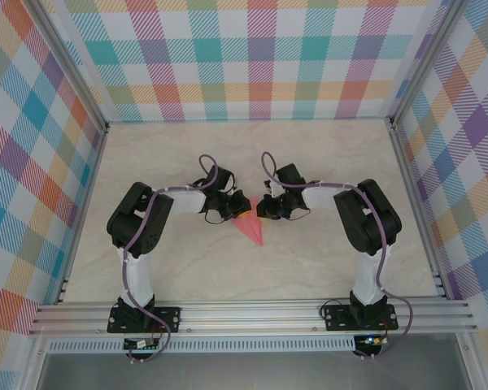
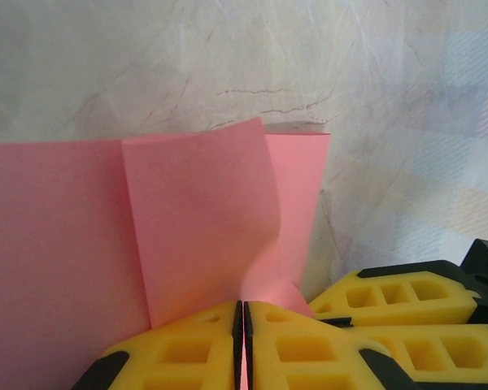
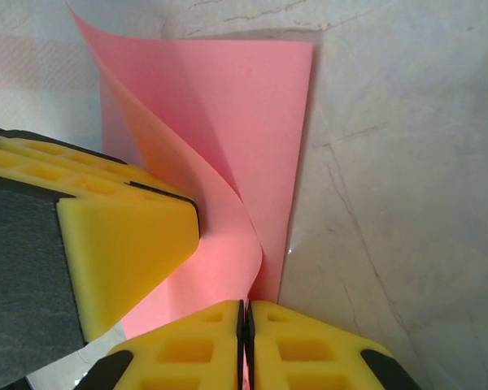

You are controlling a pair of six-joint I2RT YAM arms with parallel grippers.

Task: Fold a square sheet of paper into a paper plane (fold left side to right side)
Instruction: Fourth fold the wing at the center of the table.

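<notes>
1. Quick scan, all 3 views: no readable txt, nos., brands or signs.
2. Paper plane [image 1: 250, 230]: plain pink, no print.
3. Small unit [image 1: 371, 344] at 5 o'clock, top view: markings too tiny to read.

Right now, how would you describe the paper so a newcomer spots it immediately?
Start at the marbled table, then its middle, where the left hand and right hand meet. Pinched in both is the pink paper, tapering to a point toward the near edge: the tabletop's only pink thing.
</notes>
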